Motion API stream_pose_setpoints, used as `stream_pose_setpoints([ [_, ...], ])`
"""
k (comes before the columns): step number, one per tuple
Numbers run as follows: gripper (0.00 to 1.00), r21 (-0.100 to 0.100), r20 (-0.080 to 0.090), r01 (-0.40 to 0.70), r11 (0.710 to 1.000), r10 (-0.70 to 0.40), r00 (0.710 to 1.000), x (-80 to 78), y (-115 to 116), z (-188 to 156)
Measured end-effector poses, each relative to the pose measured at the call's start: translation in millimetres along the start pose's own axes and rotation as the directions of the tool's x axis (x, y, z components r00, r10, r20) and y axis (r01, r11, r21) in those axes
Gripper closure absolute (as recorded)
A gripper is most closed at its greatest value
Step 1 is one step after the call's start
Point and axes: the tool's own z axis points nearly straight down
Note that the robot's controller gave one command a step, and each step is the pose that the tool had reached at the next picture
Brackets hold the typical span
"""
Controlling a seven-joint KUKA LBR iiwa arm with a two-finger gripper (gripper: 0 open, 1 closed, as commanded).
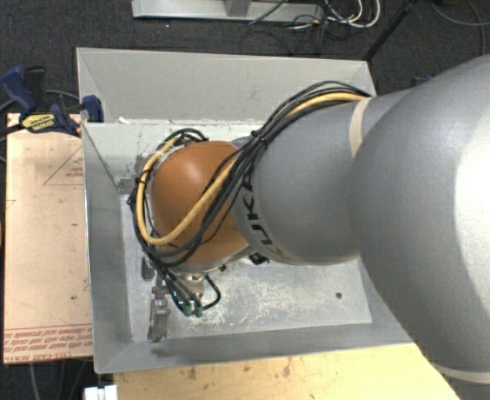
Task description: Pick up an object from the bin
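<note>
My gripper (157,313) hangs below the orange wrist cover, low in the bin's front left corner, close to the left wall and down at the floor. Whether anything is caught in it I cannot tell, as the wrist and its cables hide the space around it. The arm and cover hide whatever lies beneath them on the left half of the floor.
The big grey arm comes in from the right and covers the middle and right of the bin. Black, yellow and green cables loop around the orange cover. A strip of bare, scuffed floor shows along the front wall, right of the gripper.
</note>
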Motion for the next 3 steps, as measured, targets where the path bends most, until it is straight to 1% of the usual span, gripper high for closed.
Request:
stream_pose_setpoints([
  [1, 0.0, -0.002, 0.015, 0.062, 0.998, -0.062, 0.998, -2.9, -38.6, 65.2],
  [2, 0.0, 0.002, 0.011, 0.025, 1.0, -0.025, 1.0, -24.9, -111.5, 48.4],
  [3, 0.0, -0.001, 0.015, 0.154, 0.988, -0.154, 0.988, -69.4, -152.0, 69.6],
])
